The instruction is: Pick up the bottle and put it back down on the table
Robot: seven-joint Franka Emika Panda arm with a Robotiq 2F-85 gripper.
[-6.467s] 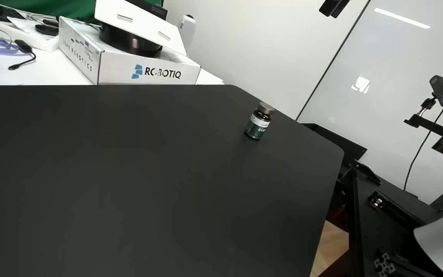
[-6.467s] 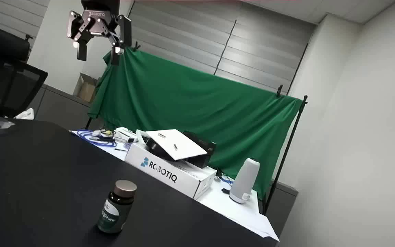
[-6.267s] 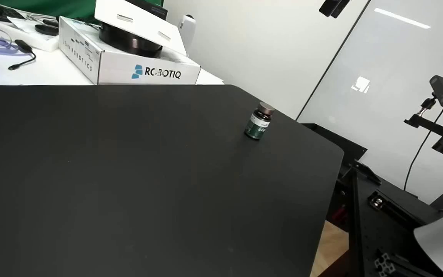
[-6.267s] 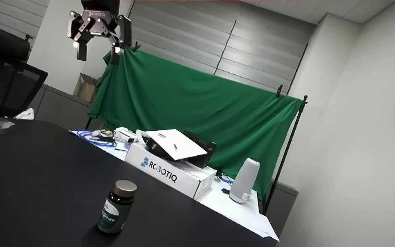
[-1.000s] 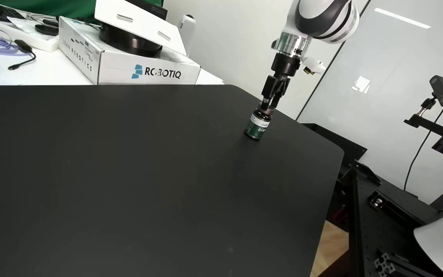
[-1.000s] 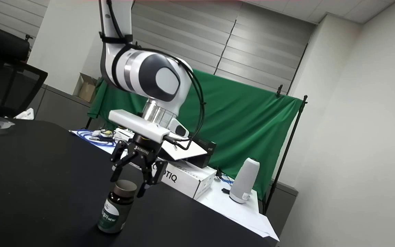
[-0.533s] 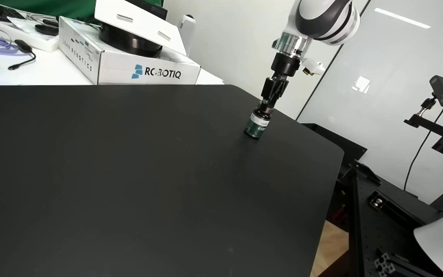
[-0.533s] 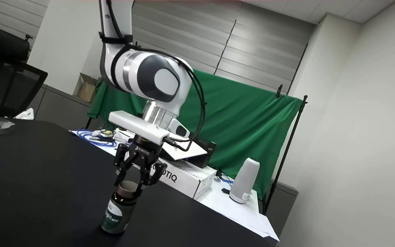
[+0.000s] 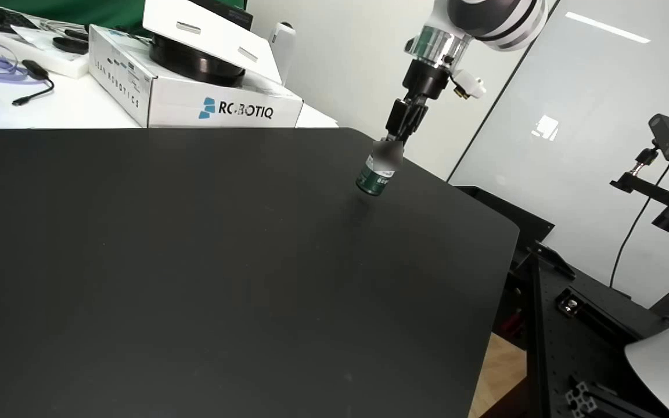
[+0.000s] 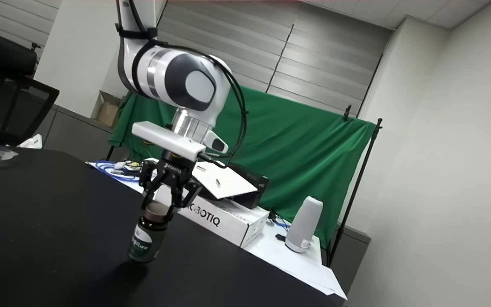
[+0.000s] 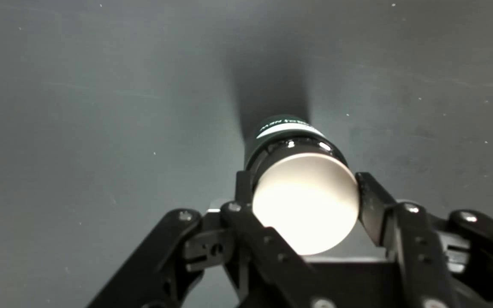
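The bottle (image 10: 145, 244) had risen with my pincer (image 11: 304, 184) since half a second before, and hung just above the black table (image 9: 195, 278). I held it by the cap (image 11: 307, 214), fingers (image 11: 371, 203) against its sides; one edge (image 9: 456, 198) ran near, beside a pale wall (image 9: 358, 69), and opposite, the table spread wide.

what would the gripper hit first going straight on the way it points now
Likely the table, touched first by the bottle held in the gripper; the gap below is hard to judge.
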